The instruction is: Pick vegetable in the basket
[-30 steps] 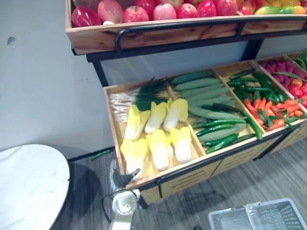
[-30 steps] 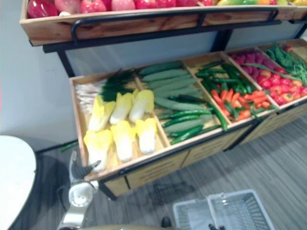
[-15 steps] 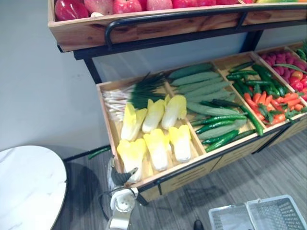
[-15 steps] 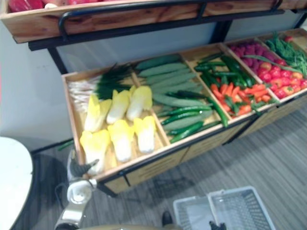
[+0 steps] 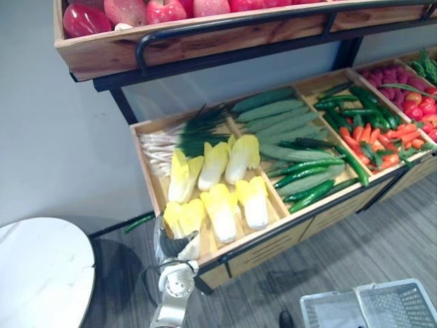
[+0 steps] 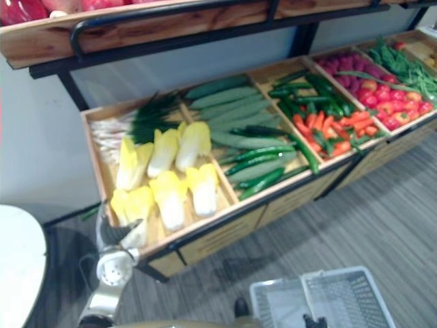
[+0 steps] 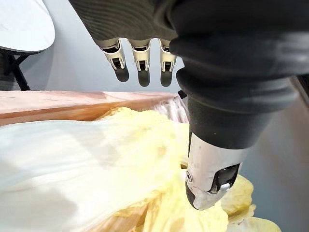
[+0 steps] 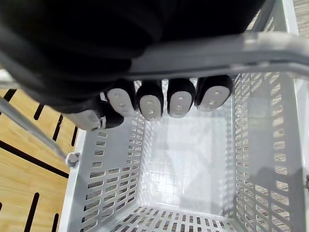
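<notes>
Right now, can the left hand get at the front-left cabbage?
Likely yes: the left hand is open right above that cabbage, thumb at its leaves, nothing between. The right hand grips the basket handle.

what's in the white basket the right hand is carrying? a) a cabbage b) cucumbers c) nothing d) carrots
c: the right wrist view looks down into the basket and its mesh floor is bare. The right hand is curled round the handle, and the left hand is open over a yellow cabbage that lies in its crate.
</notes>
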You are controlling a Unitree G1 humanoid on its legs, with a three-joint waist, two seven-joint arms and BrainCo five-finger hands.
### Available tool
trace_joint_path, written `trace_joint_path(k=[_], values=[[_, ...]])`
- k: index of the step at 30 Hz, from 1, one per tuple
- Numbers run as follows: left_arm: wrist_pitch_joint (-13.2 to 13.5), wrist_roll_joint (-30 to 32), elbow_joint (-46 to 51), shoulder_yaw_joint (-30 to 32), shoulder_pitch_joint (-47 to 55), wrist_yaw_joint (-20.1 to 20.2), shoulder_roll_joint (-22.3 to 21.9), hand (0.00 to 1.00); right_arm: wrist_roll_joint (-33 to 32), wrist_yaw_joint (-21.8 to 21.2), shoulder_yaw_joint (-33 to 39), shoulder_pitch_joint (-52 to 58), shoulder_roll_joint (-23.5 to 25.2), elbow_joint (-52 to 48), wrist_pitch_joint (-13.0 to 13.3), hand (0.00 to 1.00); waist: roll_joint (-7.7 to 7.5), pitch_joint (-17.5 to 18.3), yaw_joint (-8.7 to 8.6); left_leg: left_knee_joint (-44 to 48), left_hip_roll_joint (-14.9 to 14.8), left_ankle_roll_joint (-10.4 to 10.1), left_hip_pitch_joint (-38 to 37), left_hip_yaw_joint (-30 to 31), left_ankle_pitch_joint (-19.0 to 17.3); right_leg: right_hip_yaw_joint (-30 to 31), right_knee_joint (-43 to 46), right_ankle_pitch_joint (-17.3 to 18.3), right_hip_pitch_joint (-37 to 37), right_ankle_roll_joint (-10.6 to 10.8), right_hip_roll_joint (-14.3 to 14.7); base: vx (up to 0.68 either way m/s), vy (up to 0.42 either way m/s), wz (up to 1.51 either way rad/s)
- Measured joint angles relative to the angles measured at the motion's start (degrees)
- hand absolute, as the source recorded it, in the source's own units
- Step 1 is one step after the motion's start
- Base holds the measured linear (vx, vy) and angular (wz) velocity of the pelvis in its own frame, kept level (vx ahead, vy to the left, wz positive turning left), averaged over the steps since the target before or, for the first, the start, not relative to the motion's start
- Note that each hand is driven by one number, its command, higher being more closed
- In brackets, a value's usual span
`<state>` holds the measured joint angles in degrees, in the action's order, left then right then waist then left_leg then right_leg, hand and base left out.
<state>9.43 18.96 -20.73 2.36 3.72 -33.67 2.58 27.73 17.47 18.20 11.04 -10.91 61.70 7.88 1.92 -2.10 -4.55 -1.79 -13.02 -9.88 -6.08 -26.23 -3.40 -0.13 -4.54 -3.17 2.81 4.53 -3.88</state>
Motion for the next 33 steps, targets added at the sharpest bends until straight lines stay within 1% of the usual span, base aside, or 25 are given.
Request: trace_joint_path(k=[3, 17, 21, 33], values=[[0.0, 0.0, 0.65, -0.32, 0.0, 0.01, 0.0, 0.0, 1.01, 0.28, -0.01, -0.05, 0.0, 0.0, 0.0, 1.0, 0.01, 0.0, -0.03, -0.01, 0.0, 0.0, 0.0, 0.0, -0.01, 0.01, 0.0, 0.0, 0.01, 0.0, 0.0, 0.0, 0.0, 0.0], [-0.01, 0.0, 0.79, -0.53, -0.02, 0.02, 0.02, 0.0, 1.08, 0.68, -0.11, -0.25, 0.0, -0.01, 0.03, 1.0, -0.12, -0.08, -0.08, -0.03, 0.03, -0.06, 0.06, -0.8, -0.14, 0.75, 0.28, 0.0, 0.72, 0.0, 0.09, 0.0, -0.002, -0.02], [-0.01, 0.04, 0.67, -1.63, -0.03, 0.05, 0.19, 0.0, 1.06, 0.73, -0.15, -0.25, 0.0, 0.0, 0.08, 1.0, -0.27, -0.18, -0.18, -0.03, 0.09, -0.05, 0.09, -1.18, -0.17, 1.03, 0.4, 0.0, 1.04, 0.0, 0.09, -0.01, -0.004, -0.03], [-0.03, 0.39, -3.45, -2.19, -0.18, 0.06, 0.48, 0.0, 1.03, 0.83, -0.77, -0.61, -0.47, 0.02, 0.28, 1.0, -0.3, -0.33, -0.2, -0.02, 0.34, -0.08, 1.15, -1.54, -0.31, 1.97, 0.64, -0.01, 2.8, 0.0, 0.08, 0.0, -0.008, -0.03]])
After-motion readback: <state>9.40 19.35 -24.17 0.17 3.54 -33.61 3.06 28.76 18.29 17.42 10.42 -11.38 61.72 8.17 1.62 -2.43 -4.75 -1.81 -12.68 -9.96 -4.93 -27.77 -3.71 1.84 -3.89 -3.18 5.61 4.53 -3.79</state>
